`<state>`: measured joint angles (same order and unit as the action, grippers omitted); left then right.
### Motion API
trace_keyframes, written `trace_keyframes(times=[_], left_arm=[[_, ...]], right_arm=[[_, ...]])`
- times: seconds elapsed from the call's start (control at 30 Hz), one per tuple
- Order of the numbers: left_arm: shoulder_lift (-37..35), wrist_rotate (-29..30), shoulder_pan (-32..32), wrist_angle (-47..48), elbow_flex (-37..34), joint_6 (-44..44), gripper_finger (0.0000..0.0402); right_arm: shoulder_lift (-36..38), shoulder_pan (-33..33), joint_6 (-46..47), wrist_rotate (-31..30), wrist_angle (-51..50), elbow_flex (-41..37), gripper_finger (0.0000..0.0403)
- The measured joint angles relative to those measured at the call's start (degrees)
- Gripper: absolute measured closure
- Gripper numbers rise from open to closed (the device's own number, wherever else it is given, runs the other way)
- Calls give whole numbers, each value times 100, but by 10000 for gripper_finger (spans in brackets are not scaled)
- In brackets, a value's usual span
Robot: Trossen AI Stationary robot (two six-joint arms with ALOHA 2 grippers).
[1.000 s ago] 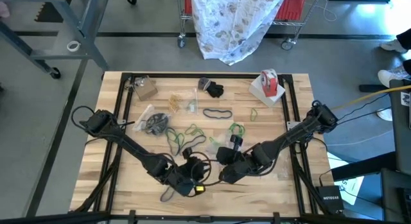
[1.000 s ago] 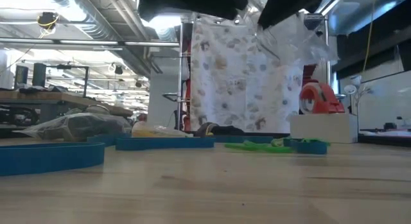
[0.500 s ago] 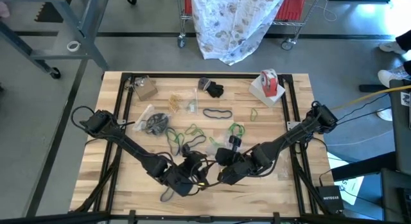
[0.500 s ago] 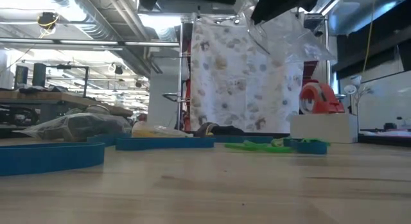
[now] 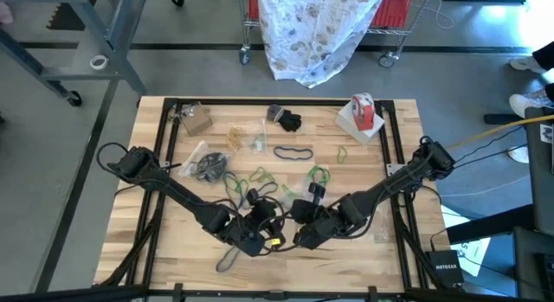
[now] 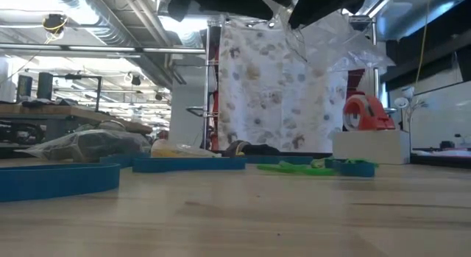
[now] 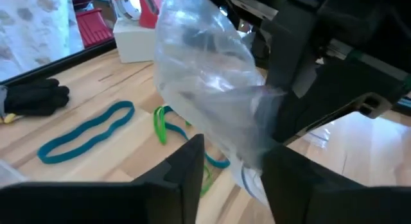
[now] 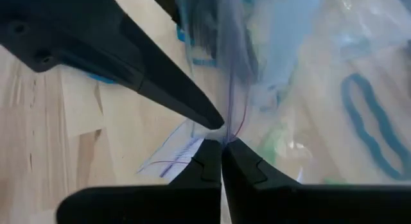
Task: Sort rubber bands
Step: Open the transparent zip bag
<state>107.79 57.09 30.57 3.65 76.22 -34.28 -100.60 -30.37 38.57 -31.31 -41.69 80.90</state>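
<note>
Both arms meet over the near middle of the wooden worktop point(image 5: 173, 259), close to its front edge. The right end effector point(image 8: 221, 153) has its two dark fingers pressed together on the edge of a clear plastic bag point(image 7: 205, 89), pinching the film so that the bag hangs in the air between the two arms. The left end effector point(image 7: 231, 166) sits just beside that bag with its fingers parted and a clear gap between them; the lower end of the bag hangs down into that gap, but whether the fingers actually touch the film cannot be told. The rubber bands lie scattered over the middle of the worktop: a long teal-blue band point(image 7: 87, 131) lies flat toward the far edge, a cluster of green bands point(image 5: 251, 181) is spread just left of centre, more green bands point(image 5: 320, 174) lie just right of centre, and a single green band point(image 5: 344, 153) rests nearer the far right corner. From the left wrist view a green band point(image 7: 160, 124) shows just beside the hanging bag, lying on the wood. A bagged heap of dark bands point(image 5: 208, 166) sits toward the left edge, and a black glove point(image 5: 288, 121) lies near the far edge. The red-and-white tape roll point(image 5: 363, 110) stands on a white box at the far right corner. A dark band point(image 5: 227, 260) lies near the front edge.
</note>
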Motion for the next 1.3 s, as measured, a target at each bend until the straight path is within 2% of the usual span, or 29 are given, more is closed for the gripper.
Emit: trace_keyframes(times=[0.23, 0.37, 0.53, 0.7, 0.83, 1.1, 1.2, 1.3], left_arm=[[0, -17, 11, 13, 0, 709, 386], [0, -14, 17, 66, 0, 1345, 399], [0, -27, 20, 716, 7, 1448, 401], [0, 25, 20, 2102, 0, 577, 402], [2, 29, 20, 2663, 0, 19, 401], [-167, -267, 179, 1838, 0, -221, 396], [-336, -294, 293, 1674, 0, -464, 374], [-441, -260, 341, 1605, -12, -1116, 345]], right_arm=[[0, 0, -4, -2, 25, 0, 403], [0, 0, -47, 2, 2, 0, 402], [0, 2, -109, 148, -39, 0, 403], [2, -39, -101, 253, -101, 0, 403], [2, -38, -101, 268, -96, 0, 403], [2, 50, -127, 334, -92, 0, 403], [2, 46, -155, 236, -81, 0, 403], [2, 46, -164, 217, -81, 0, 403]])
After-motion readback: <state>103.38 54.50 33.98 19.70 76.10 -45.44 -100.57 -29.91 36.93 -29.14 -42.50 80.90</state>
